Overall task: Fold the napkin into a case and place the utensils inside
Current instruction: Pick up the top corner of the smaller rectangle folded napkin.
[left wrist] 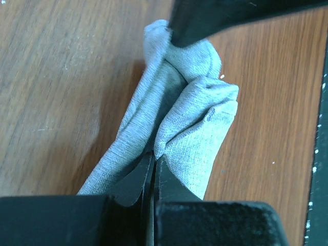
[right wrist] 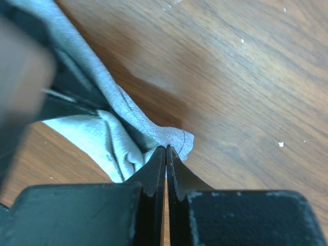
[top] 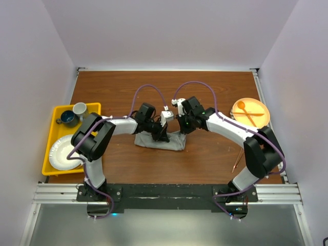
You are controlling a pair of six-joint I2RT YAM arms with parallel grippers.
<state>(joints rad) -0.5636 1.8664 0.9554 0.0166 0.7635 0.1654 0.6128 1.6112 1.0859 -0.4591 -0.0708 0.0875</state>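
Observation:
The light-grey napkin (top: 156, 142) lies bunched and creased on the wooden table between the two arms, partly lifted. My left gripper (left wrist: 154, 155) is shut on a fold of the napkin (left wrist: 189, 133); from above it sits over the cloth's middle (top: 163, 134). Pinching the hemmed corner of the napkin (right wrist: 128, 136), my right gripper (right wrist: 166, 147) is also shut, just above the cloth's right end (top: 178, 127). A slim copper-coloured utensil (top: 238, 160) lies on the table by the right arm, well apart from both grippers.
An orange plate (top: 260, 119) holding an orange spoon and fork sits at the far right. A yellow tray (top: 51, 134) at the left edge holds a white plate (top: 62, 152) and two cups. White walls enclose the table.

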